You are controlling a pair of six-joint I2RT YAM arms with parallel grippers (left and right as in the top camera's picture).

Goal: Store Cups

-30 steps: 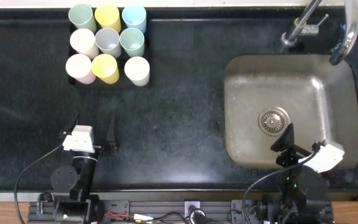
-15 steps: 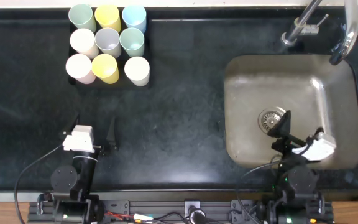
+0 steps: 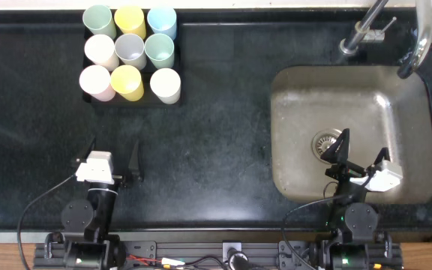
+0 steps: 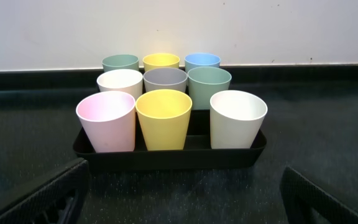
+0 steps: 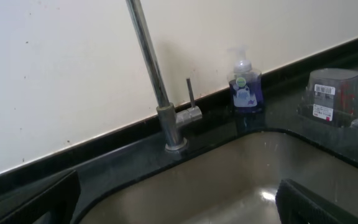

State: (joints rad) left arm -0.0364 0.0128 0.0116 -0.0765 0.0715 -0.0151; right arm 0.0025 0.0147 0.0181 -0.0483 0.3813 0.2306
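Observation:
Several pastel cups stand upright in three rows inside a black tray (image 3: 135,103) at the counter's back left. In the left wrist view the front row is a pink cup (image 4: 106,121), a yellow cup (image 4: 163,118) and a white cup (image 4: 238,118), all in the tray (image 4: 166,158). My left gripper (image 3: 113,156) rests near the front edge, well short of the tray, open and holding nothing (image 4: 185,202). My right gripper (image 3: 361,150) hangs open over the sink's front part, also holding nothing (image 5: 179,208).
The steel sink (image 3: 306,97) fills the right side, with a faucet (image 3: 362,26) behind it. The right wrist view shows the faucet (image 5: 154,74), a blue soap bottle (image 5: 245,87) and a clear container (image 5: 331,93) on the dark counter (image 3: 216,142).
The right arm's wrist has swung left and turned, so its gripper now sits nearer the drain. The left arm and the cups have not moved.

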